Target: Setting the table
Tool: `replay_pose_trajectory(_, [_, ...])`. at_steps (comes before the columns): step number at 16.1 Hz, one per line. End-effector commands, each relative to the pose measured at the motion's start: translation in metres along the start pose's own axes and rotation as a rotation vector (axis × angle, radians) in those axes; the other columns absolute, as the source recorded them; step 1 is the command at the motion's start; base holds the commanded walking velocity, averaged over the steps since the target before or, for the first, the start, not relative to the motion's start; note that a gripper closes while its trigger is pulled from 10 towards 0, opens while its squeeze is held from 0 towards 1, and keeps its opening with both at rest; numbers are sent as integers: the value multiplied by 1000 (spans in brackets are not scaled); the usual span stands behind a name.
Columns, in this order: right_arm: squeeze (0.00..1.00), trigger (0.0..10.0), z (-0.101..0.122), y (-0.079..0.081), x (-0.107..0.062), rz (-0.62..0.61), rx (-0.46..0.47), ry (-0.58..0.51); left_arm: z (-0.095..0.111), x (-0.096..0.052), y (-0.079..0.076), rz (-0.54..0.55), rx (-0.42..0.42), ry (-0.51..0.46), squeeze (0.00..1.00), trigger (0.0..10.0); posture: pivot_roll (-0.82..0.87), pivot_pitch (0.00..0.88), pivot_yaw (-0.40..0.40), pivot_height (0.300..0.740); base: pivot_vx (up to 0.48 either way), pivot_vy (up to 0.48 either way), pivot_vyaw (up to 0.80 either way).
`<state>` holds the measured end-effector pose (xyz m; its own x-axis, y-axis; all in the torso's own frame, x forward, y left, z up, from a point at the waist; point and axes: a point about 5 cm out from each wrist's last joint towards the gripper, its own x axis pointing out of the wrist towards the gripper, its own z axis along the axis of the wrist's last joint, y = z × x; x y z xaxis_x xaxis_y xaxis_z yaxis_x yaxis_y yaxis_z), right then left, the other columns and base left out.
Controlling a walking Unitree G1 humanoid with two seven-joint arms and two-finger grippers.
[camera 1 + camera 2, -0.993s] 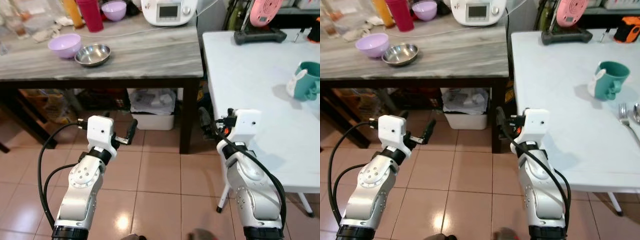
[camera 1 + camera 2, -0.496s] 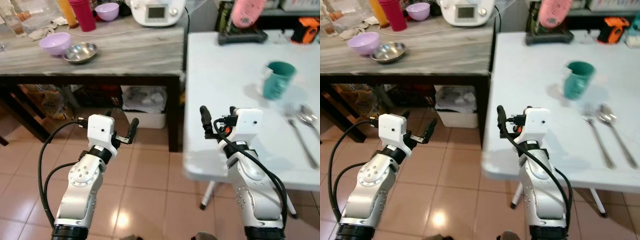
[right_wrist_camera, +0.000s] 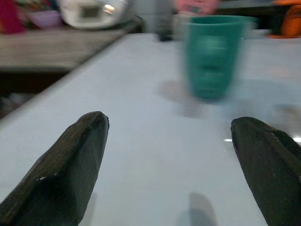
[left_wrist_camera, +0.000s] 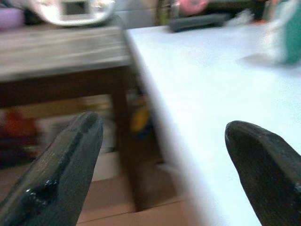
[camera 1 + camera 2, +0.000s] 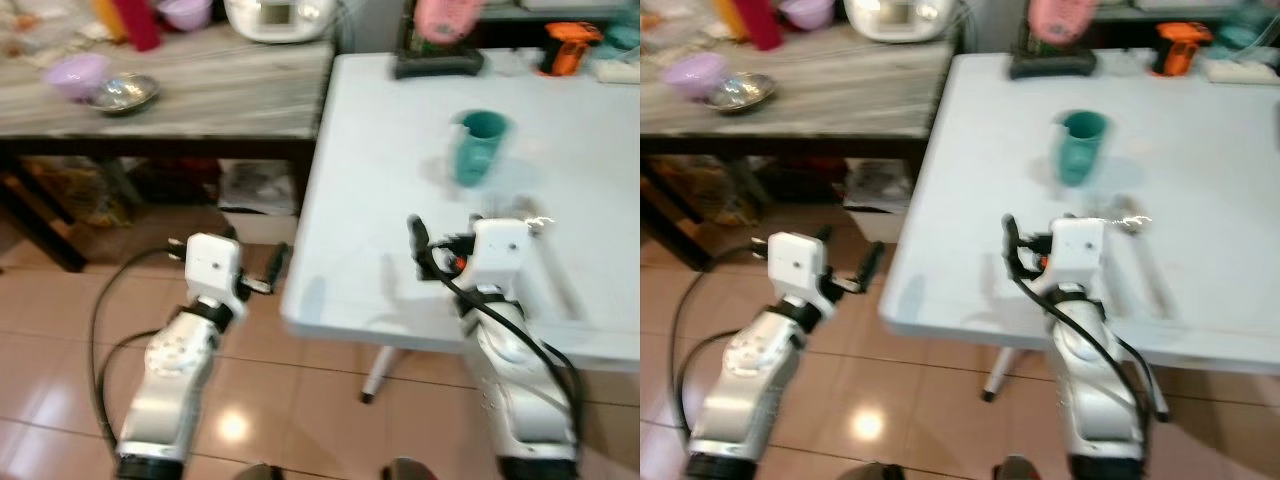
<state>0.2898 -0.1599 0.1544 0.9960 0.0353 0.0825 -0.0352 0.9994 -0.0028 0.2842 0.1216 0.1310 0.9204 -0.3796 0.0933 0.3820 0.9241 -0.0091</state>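
**A:** While the head views blur with the walk, you can read the layout. The white table (image 5: 400, 130) takes up most of the scene ahead and to your right; the grey table (image 5: 200, 80) with the bowls (image 5: 100, 85) lies off to the left.

**B:** Where does the cup stand from the tool?

**A:** The cup (image 5: 478, 146) stands upright on the white table, straight ahead of your right gripper (image 3: 178, 155) and well apart from it. That gripper hangs over the near part of the tabletop, fingers (image 3: 70, 160) spread wide, holding nothing. A glint just beside the right wrist block looks like cutlery, but it is too blurred to tell its axis.

**B:** And the left?

**A:** The left gripper (image 4: 164, 165) is off the table's near left edge, over the floor, also wide open and empty. The right arm is clearly nearer the cup, so I judge the reach belongs to it.

**B:** What differs from a second ago?

**A:** The camera has swung right. The white table now sits centre, the grey one has slid off left, and the right gripper now lies over the tabletop rather than beside it.
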Motion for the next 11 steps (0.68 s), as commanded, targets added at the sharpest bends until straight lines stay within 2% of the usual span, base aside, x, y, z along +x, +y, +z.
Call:
replay_pose_trajectory(1, [0, 10000, 2, 7, 0, 12, 5, -2, -1, -3, 5, -5, 10, 12, 0, 10000, -190, 160, 87, 740, 0, 0, 0])
replay_pose_trajectory(5, [0, 10000, -3, 2, 0, -10, -9, 28, -9, -9, -6, -117, 2, 47, 0, 10000, -192, 165, 83, 740, 0, 0, 0])
replay_pose_trajectory(6, [0, 10000, -5, 1, 2, -15, -9, 53, -12, -12, -11, -192, 9, 61, 0, 10000, -193, 168, 77, 740, 0, 0, 0])
replay_pose_trajectory(8, [0, 10000, -8, -1, 3, -24, -30, 83, -14, -16, -16, -268, 38, 71, 0, 10000, -196, 174, 75, 740, 0, 0, 0])
replay_pose_trajectory(11, [0, 10000, -11, -13, 3, -94, -53, 112, -12, -17, -19, -317, 31, 65, 0, 10000, -199, 184, 72, 740, 0, 0, 0])
